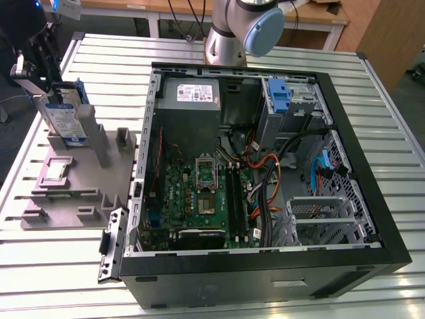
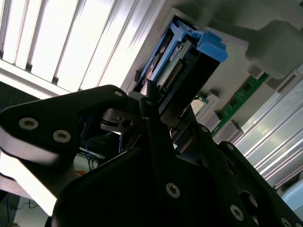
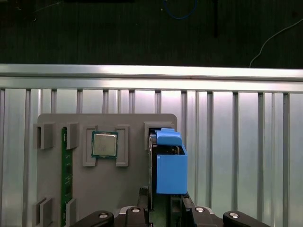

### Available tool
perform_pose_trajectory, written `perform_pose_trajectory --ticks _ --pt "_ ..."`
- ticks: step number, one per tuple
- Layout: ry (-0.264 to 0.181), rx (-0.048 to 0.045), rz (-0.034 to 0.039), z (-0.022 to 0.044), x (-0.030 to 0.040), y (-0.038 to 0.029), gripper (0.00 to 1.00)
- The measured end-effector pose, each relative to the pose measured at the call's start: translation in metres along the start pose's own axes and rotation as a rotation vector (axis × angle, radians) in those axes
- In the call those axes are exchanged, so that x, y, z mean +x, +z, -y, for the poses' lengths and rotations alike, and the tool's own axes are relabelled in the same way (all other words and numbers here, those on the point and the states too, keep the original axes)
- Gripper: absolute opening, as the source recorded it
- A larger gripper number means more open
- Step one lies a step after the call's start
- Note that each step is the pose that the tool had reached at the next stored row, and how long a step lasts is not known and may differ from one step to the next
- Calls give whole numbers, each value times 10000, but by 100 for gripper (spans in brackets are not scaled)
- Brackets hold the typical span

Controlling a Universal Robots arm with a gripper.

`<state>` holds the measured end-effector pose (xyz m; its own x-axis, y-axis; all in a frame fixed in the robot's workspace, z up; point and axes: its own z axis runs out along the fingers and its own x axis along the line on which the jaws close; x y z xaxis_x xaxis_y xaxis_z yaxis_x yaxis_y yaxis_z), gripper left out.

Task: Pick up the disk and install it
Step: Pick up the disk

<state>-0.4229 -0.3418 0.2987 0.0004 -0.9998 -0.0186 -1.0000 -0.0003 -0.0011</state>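
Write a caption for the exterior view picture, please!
The gripper grips the upright disk at the grey holder, beside the open computer case.

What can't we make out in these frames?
1. Exterior view: whether the disk rests in the grey fixture or hangs clear; the fixture hides its lower edge.
2. Second wrist view: the dark body of the hand hides most of the disk.
3. First wrist view: the disk is edge-on, label unseen; the hand covers its near end.
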Motion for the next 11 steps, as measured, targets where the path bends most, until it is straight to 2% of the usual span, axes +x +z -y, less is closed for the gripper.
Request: perform_pose_trajectory --ticks 6,11 --pt "-1 -1 -7 2 -1 -41 35" --pt "0 -1 -7 6 -3 -135 35"
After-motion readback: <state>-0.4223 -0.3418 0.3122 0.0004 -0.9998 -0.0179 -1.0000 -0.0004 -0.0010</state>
